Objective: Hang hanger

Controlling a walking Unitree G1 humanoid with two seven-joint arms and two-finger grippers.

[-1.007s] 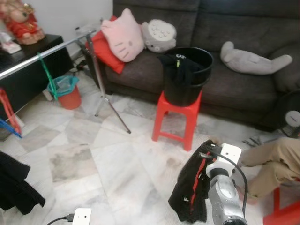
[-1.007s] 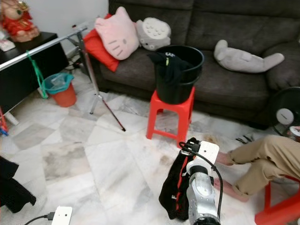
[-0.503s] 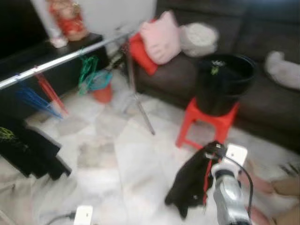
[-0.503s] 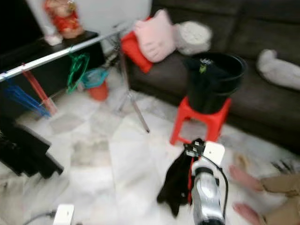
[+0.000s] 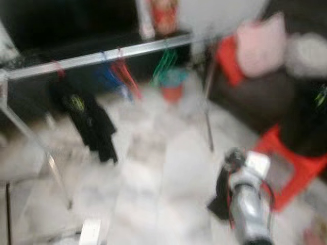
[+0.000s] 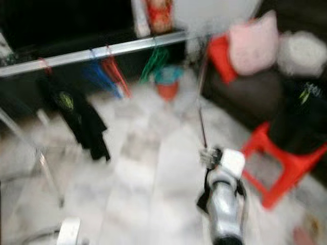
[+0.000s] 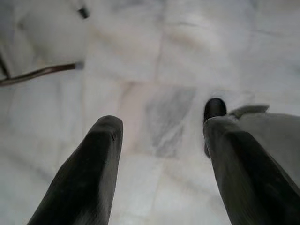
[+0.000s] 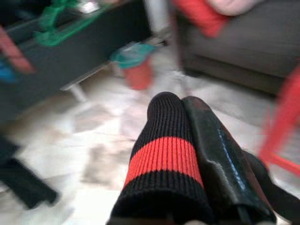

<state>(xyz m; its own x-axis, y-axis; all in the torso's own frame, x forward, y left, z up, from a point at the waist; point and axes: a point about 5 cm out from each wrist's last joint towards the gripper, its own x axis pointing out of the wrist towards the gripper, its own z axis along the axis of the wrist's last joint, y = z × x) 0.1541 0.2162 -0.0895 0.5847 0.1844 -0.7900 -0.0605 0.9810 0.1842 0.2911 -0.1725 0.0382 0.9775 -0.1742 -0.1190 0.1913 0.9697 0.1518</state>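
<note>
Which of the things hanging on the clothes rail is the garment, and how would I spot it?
Find the long silver metal clothes rail running across the room in front of the dark cabinet. Near its left end hangs a black fabric garment with a small green print. Its neighbours further right are bare blue, red and green plastic hangers; it alone is draped cloth.

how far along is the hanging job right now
Done: one black garment hangs on the rail, beside hangers.
In hand: the right gripper is shut on a black knit garment with a red stripe.
Left: getting it onto the rail. The left gripper is open over the floor.
</note>
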